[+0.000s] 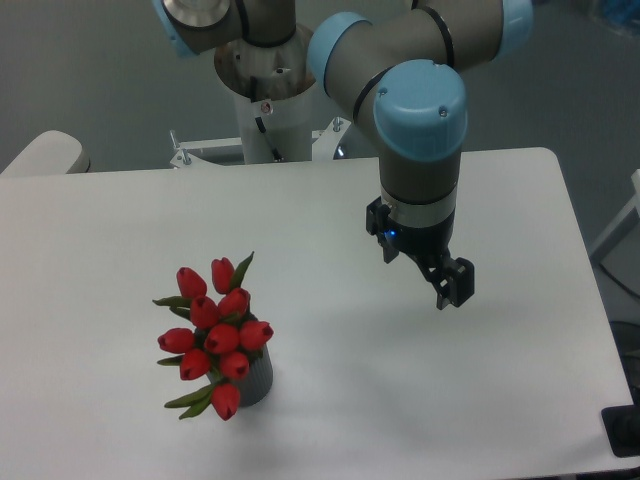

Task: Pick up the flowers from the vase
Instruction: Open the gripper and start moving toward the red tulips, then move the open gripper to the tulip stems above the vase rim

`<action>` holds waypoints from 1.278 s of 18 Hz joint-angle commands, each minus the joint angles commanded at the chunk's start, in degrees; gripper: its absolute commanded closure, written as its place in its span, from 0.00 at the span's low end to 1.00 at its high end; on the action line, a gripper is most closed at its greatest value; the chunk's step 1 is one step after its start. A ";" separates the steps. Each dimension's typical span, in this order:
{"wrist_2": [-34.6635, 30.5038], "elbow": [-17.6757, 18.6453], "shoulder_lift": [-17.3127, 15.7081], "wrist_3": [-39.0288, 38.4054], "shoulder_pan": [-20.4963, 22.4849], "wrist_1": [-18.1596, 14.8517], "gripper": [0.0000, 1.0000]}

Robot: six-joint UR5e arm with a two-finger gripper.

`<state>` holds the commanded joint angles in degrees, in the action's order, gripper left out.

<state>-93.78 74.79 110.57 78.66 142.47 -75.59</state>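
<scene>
The flowers are a bunch of red closed tulip buds with green leaves. They stand in the vase, a small dark grey ribbed cylinder at the front left of the white table. The buds lean toward the front left and hide most of the vase and its mouth. My gripper hangs above the table to the right of the flowers, well apart from them. Its two dark fingers point down with a wide gap between them and hold nothing.
The arm's base column stands behind the table's far edge. A pale rounded object sits off the far left corner. The table's right edge is close to the gripper's right.
</scene>
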 joint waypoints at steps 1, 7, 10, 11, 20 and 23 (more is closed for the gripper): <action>0.00 0.09 0.00 0.00 0.00 0.00 0.00; 2.45 0.00 0.09 -0.35 0.00 0.17 0.00; 7.19 0.09 0.09 -0.79 0.26 0.88 0.00; 8.95 0.26 0.09 -0.79 0.35 0.88 0.00; 30.31 3.77 0.18 -1.40 3.43 2.55 0.00; 36.26 6.93 0.18 -1.32 5.35 2.90 0.00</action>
<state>-57.51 81.73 110.74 77.34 147.82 -72.69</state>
